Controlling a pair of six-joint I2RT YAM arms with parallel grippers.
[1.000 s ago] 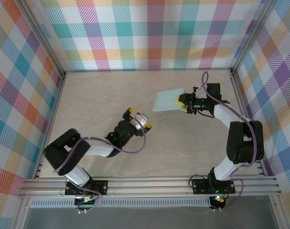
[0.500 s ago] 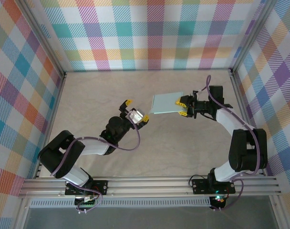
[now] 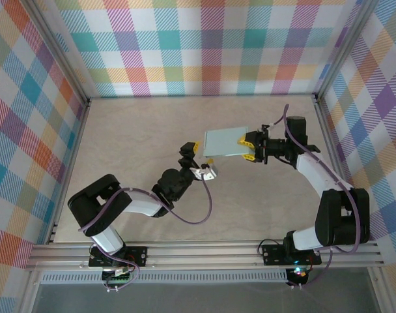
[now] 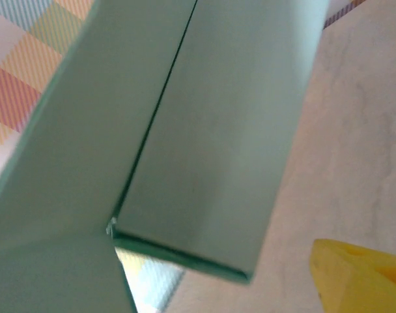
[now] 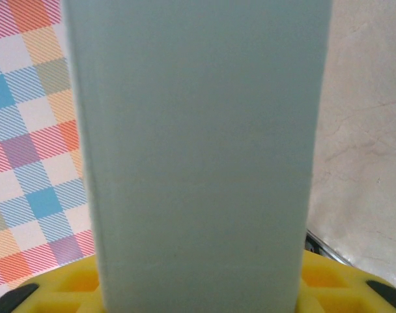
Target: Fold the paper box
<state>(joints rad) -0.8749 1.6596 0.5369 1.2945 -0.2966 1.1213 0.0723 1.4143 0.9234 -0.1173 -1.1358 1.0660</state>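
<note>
Two hands: right hand [image 3: 247, 147] clamped on the box [image 3: 224, 141] edge, holding it clear of the worktop [image 3: 133, 143] for folding; left hand [image 3: 202, 161] spread open at its near corner, probably to pinch.

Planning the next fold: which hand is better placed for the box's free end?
Likely left: the left hand sits open at the free end of the paper box; the right hand is clamped on its other end.

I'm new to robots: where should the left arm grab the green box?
Probably the free left edge of the paper box, from the left: the right gripper holds its right end, and the left gripper is open beside that thin edge.
</note>
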